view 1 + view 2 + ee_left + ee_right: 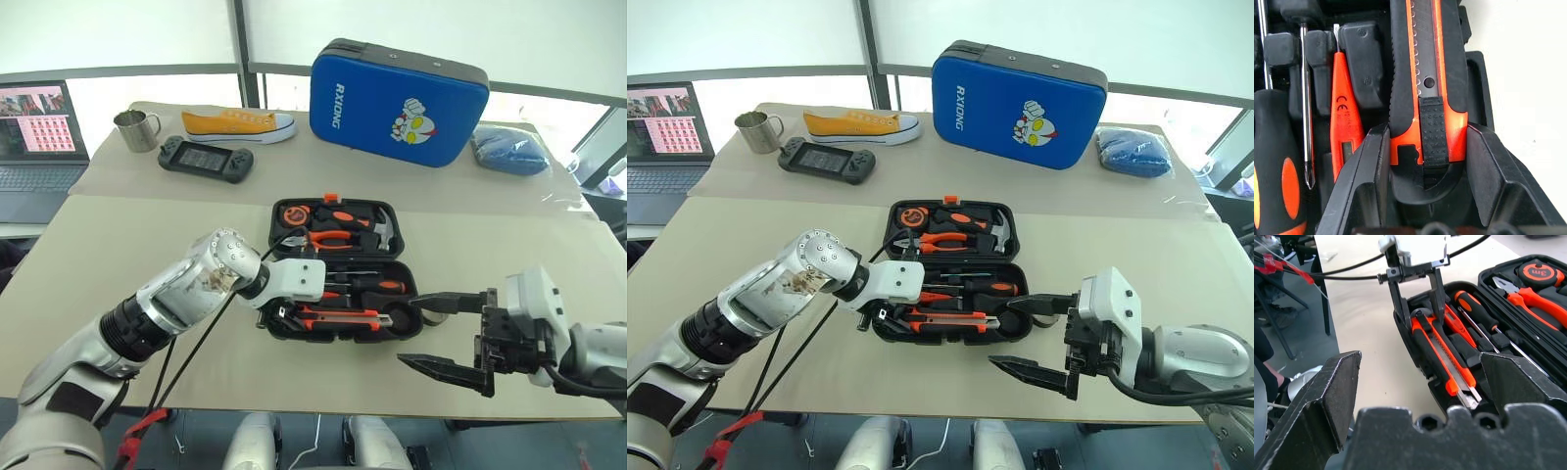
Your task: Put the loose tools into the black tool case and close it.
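The black tool case [338, 336] lies open mid-table. In its near half lies the black-and-orange utility knife [1427, 73], and my left gripper [279, 315] is shut on the knife's left end, one finger [1369, 161] on each side. Beside the knife, in their slots, sit the slim orange screwdriver [1344, 107] and a black-and-orange-handled screwdriver [377, 286]. My right gripper [407, 331] hovers open just off the case's near right corner, holding nothing. In the right wrist view the left gripper [1416, 313] straddles the knife [1442, 357].
Orange pliers [333, 237], a hammer and a tape measure [294, 213] fill the case's far half. Behind it stand a blue cartoon case [397, 103], a yellow shoe [235, 122], a game console [206, 157], a metal mug [137, 129], a laptop [34, 137] and a blue cloth [509, 149].
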You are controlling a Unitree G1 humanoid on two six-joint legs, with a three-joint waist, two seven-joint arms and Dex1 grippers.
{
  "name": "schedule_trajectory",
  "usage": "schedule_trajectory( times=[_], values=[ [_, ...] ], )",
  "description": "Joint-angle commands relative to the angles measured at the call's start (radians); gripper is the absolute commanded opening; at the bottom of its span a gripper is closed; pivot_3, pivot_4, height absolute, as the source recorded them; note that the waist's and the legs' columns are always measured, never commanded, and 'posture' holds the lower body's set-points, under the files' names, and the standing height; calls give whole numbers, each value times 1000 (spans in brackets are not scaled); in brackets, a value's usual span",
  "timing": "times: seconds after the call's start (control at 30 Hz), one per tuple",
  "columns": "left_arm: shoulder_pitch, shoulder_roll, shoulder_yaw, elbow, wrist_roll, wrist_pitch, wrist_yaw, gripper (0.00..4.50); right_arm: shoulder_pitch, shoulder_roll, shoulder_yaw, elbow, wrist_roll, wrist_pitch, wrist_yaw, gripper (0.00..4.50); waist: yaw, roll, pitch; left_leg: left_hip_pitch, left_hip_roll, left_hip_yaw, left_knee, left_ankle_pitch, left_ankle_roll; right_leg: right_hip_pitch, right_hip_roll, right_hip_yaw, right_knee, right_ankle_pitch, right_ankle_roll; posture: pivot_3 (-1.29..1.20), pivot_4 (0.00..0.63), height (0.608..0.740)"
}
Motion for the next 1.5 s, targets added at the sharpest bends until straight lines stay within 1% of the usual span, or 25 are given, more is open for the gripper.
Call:
schedule_trajectory(
  times=[0.03, 0.23, 0.43, 0.5, 0.6, 0.63, 0.67, 0.77, 0.9, 0.97, 1.07, 1.13, 1.2, 1.23, 1.27, 1.3, 1.33, 1.4, 1.5],
  values=[
    [-5, 42, -23, -25, 20, 26, -36, 1743, 9, -2, -34, -30, 21, -3, -18, 4500, -1, 0, 0, 0, 0, 0, 0, 0, 0, 0, 0, 0, 0, 0, 0, 0, 150, 740],
    [-1, 87, -44, -75, 1, 103, -77, 1743, 7, -3, -26, -34, 24, -6, -39, 4500, -10, 1, -1, 2, 1, 0, -1, 0, 0, 0, 1, 1, 1, 0, -1, 0, 150, 740],
    [-7, 92, -50, -88, -3, 148, -77, 1743, -4, -5, -18, -25, 18, -10, -47, 4500, -10, 1, -1, 2, 0, 0, -1, 0, 0, 1, 1, 1, 1, -1, 0, 0, 150, 740],
    [-9, 76, -50, -73, 1, 169, -56, 2745, -7, -4, -16, -26, 19, -9, -52, 4500, -10, 1, -1, 3, 0, 0, -1, 0, 0, 1, 1, 1, 1, -1, -1, 0, 150, 740],
    [-14, 64, -41, -66, -8, 173, -49, 3755, -6, -4, -14, -28, 21, -9, -54, 4500, -10, 1, -1, 3, 0, 0, -1, 0, 0, 1, 1, 1, 1, -1, -1, 0, 150, 740],
    [-16, 60, -34, -68, -16, 180, -48, 4027, -5, -4, -13, -29, 20, -10, -54, 4500, -10, 1, -1, 3, 0, 0, -1, 0, 0, 1, 1, 1, 1, -1, -1, 0, 150, 740],
    [-20, 60, -23, -73, -28, 187, -54, 4409, -5, -4, -11, -28, 19, -10, -54, 4500, -10, 1, -1, 3, 0, 0, -1, 0, 1, 1, 1, 1, 1, -1, 0, 0, 150, 740],
    [-40, 62, 21, -85, -68, 218, -68, 4460, -5, -4, -9, -25, 17, -12, -51, 4500, -10, 1, -1, 2, 0, 0, -1, 0, 1, 0, 1, 1, 0, -1, 0, 0, 150, 740],
    [-65, 64, 101, -84, -124, 193, -83, 4460, -6, -5, -8, -19, 15, -12, -48, 4500, -7, 1, 0, 1, 0, 0, -1, 0, 1, 0, 1, 1, 1, -1, 0, 0, 150, 740],
    [-63, 49, 127, -76, -146, 178, -74, 4460, -6, -6, -9, -15, 12, -13, -45, 4500, -4, 1, 0, 1, 0, 0, -1, 0, 1, 0, 1, 1, 1, -1, 0, 0, 150, 740],
    [-48, 6, 148, -43, -161, 171, -34, 3693, -12, -8, -3, -9, 6, -13, -42, 4500, 0, 1, 0, 2, 0, 0, 0, 0, 1, 0, 0, 1, 1, -1, 0, 0, 150, 740],
    [-36, 6, 135, -39, -169, 158, -48, 2883, -24, -14, -2, -7, 11, -7, -44, 4500, -1, 1, 0, 1, 0, 0, 0, 0, 1, 0, 0, 1, 1, -1, 0, 0, 150, 740],
    [-29, 7, 126, -31, -175, 139, -57, 2205, -34, -21, -6, -4, 18, -1, -44, 4500, -1, 1, 0, 1, 0, 0, 0, 0, 1, 0, 0, 1, 1, -1, 0, 0, 150, 740],
    [-28, -1, 115, -14, -159, 114, -46, 1795, -36, -25, -8, -1, 17, 0, -41, 4500, -1, 1, 0, 1, 0, 0, 0, 0, 1, 0, 0, 1, 1, -1, 0, 0, 150, 740],
    [-28, -10, 106, 1, -144, 88, -35, 1481, -37, -29, -9, 2, 16, -1, -40, 4500, -1, 1, 0, 1, 0, 0, 0, 0, 1, 0, 0, 1, 1, -1, 0, 0, 150, 740],
    [-29, -20, 95, 15, -132, 69, -26, 943, -40, -32, -8, 4, 16, -1, -40, 4500, -1, 1, 0, 1, 0, 0, 0, 0, 1, 0, 0, 1, 1, -1, 0, 0, 150, 740],
    [-28, -33, 86, 22, -135, 63, -25, 560, -44, -33, -5, 4, 16, 0, -45, 4500, -1, 1, 0, 1, 0, 0, 0, 0, 1, 0, 0, 1, 1, -1, 0, 0, 150, 740],
    [-24, -48, 78, 22, -145, 51, -36, 32, -49, -32, 1, 0, 19, 4, -53, 4500, 0, 1, 0, 1, -1, 0, 0, 0, 1, 0, 0, 1, 1, -1, 0, 0, 150, 740],
    [-21, -47, 62, 16, -141, 37, -54, 32, -49, -32, 1, -5, 21, 8, -57, 4500, -1, 1, 0, 0, -1, 0, 1, 0, 1, 0, 0, 1, 1, -1, 0, 0, 150, 740]
  ],
)
